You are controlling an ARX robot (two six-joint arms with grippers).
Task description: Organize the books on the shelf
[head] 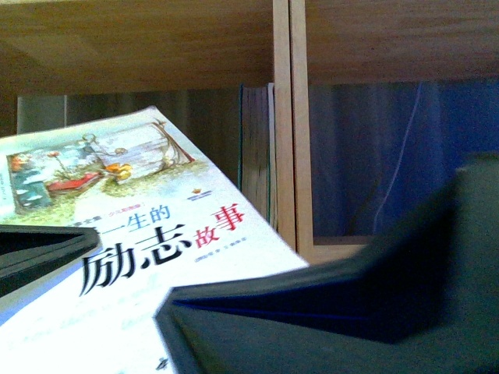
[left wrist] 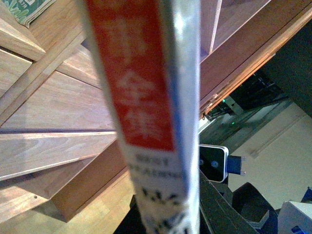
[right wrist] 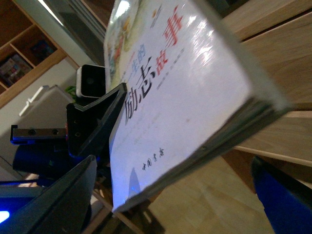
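The thin white paperback (head: 156,234) is tilted in front of the shelf (head: 284,117), cover up, with its black-and-red title showing. My left gripper (head: 43,249) is shut on its edge; the left wrist view shows its red-white spine (left wrist: 141,97) rising out of my left gripper (left wrist: 165,222). My right gripper (head: 335,312) is open just below and right of it. In the right wrist view the paperback (right wrist: 185,97) hangs between the open fingers (right wrist: 58,200) without touching them. The teal book (head: 256,148) stands upright against the double divider.
The compartment right of the divider (head: 382,164) is open, with a dark blue background behind it. Plain light-wood drawer fronts (left wrist: 48,107) fill the left part of the left wrist view. A green patterned thing (left wrist: 29,9) lies on the shelf there. Another bookcase (right wrist: 24,63) stands far off.
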